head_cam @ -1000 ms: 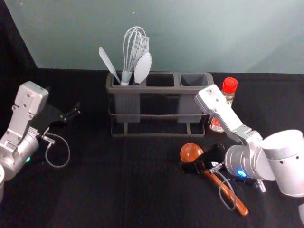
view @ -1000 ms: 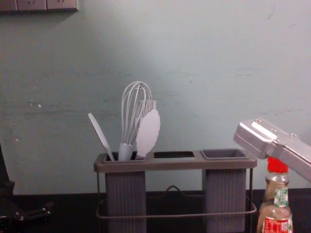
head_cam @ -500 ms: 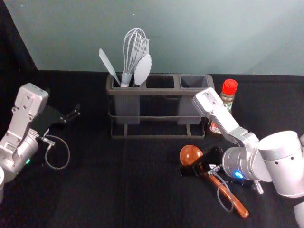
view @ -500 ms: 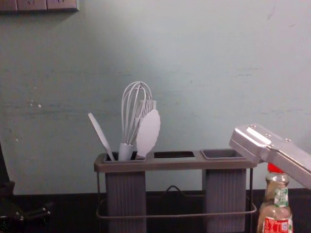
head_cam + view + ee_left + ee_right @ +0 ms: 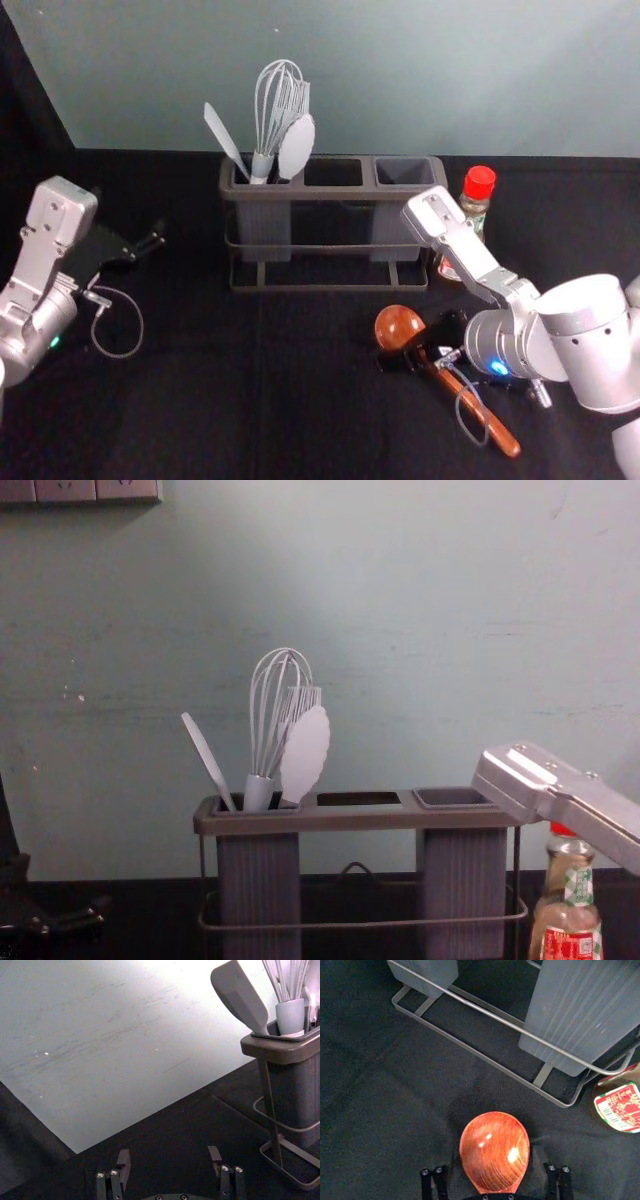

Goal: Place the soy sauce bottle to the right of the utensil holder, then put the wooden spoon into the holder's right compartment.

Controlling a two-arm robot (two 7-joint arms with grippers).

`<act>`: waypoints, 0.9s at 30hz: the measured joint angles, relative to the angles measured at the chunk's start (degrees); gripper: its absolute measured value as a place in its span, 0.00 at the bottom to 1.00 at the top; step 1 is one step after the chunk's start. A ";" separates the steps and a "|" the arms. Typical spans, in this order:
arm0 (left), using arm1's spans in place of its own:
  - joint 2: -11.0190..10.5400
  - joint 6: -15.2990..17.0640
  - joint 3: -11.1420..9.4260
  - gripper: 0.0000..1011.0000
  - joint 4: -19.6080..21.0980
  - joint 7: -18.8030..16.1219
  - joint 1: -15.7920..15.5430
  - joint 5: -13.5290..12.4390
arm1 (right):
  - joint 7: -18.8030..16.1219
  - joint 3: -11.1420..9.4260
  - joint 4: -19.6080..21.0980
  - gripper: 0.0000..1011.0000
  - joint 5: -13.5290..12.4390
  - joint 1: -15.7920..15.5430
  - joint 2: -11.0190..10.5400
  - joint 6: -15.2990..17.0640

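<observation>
Head view: soy sauce bottle [image 5: 476, 206] is standing right of the utensil holder [image 5: 330, 193]; wooden spoon [image 5: 398, 326] is lying in front. Left wrist: left gripper [image 5: 168, 1151] is idling, spread, beside the holder. Right wrist: right gripper [image 5: 494, 1152] is straddling the spoon, fingers [image 5: 553, 1176] apart, likely for grasping. Chest: right compartment [image 5: 460, 880] is standing ready.

A scuffed grey-green wall [image 5: 400, 600]; socket panel [image 5: 95, 489], chest view's upper left; what seems black cloth [image 5: 160, 420] below.
</observation>
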State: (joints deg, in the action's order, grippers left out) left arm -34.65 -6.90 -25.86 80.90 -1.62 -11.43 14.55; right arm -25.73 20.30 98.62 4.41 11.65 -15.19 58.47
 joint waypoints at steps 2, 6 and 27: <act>0.00 0.00 0.00 1.00 0.00 0.00 0.00 0.00 | -0.15 0.00 -0.17 0.99 0.30 0.06 0.12 -0.04; 0.00 0.00 0.00 1.00 0.00 0.00 0.00 0.00 | -0.45 -0.10 -0.42 0.99 0.75 0.10 0.38 -0.33; 0.00 0.00 0.00 1.00 0.00 0.00 0.00 0.00 | -2.33 -1.87 2.10 0.83 2.89 -0.84 0.87 0.02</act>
State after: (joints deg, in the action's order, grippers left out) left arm -34.65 -6.91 -25.86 80.90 -1.62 -11.43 14.55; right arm -28.05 18.43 100.73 7.30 10.81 -14.32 58.49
